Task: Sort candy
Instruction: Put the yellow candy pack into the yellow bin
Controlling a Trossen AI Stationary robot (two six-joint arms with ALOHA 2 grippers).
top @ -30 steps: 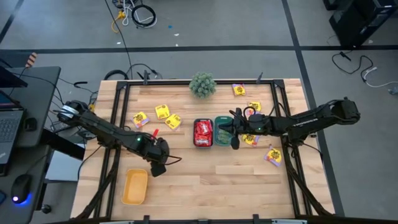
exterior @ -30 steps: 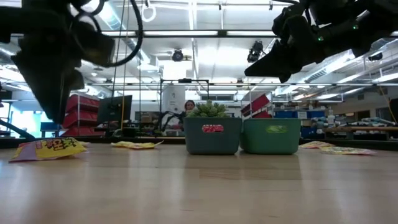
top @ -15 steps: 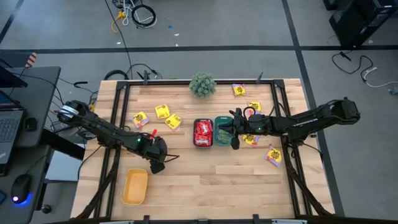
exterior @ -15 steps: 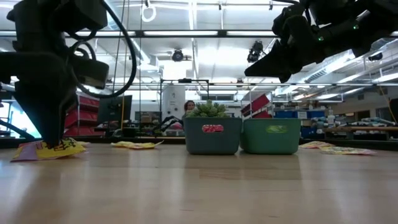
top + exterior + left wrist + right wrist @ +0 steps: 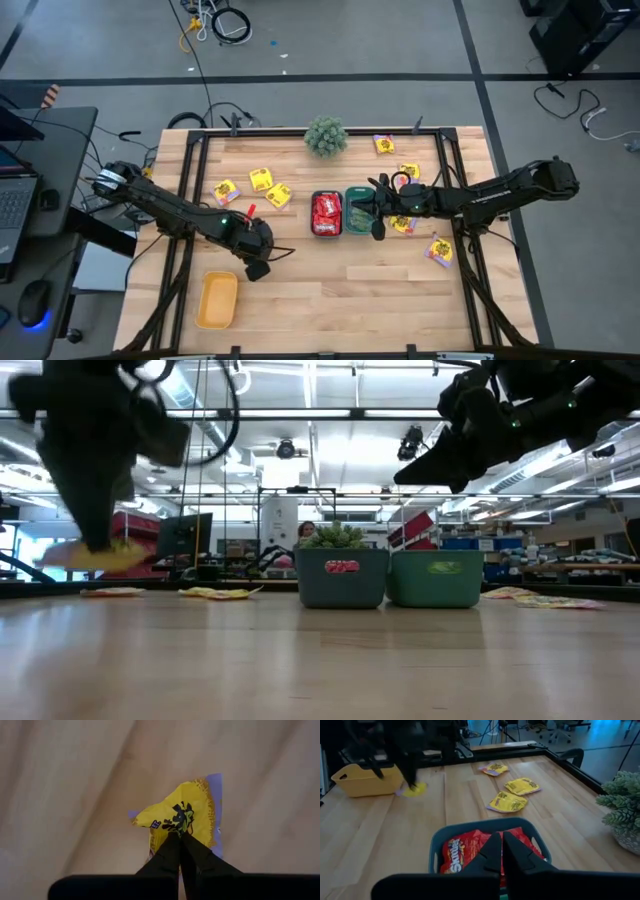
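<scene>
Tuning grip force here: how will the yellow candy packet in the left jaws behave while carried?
The yellow candy packet is probably floppy: its wrapper puckers where the left gripper pinches it. It looks light, hanging off the table in the low view. Its glossy film may slip, since only a small fold is held.

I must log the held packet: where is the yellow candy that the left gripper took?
The yellow candy hangs in the shut left gripper, lifted off the table, just above and right of the yellow tray in the high view.

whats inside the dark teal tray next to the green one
Shiny red wrapped candy packets lie piled inside the dark teal oblong tray. Its bottom and anything beneath them are covered.
</scene>
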